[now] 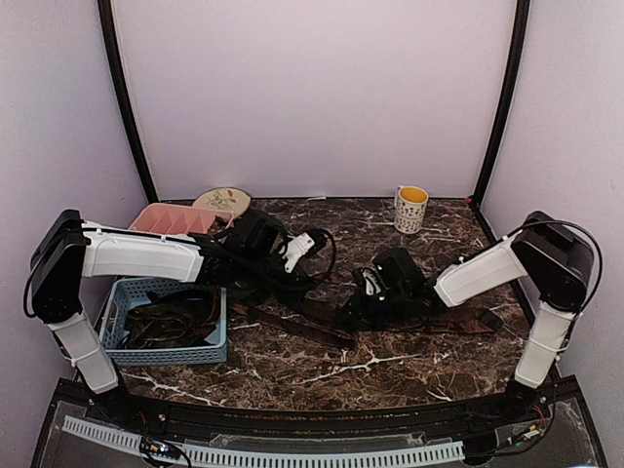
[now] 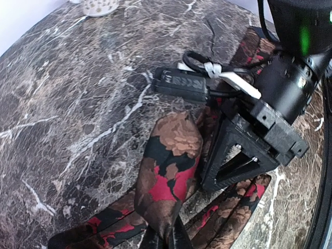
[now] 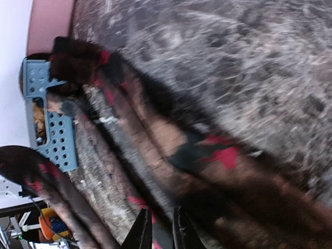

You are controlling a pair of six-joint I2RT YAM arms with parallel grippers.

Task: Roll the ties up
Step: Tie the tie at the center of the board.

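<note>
Firmly, left gripper pinches a limp, likely slippery tie (best held near its broad end); right gripper narrow, grip unclear.

You get even, soft light from above in the overhead view: the marble tabletop reads clearly, with only faint shadows on it. Your left wrist view is bright and sharp, the floral tie crisp, though the lens bows the edges. Your right wrist view is smeared by motion blur; the tie and the blue basket there look soft and streaky
</note>
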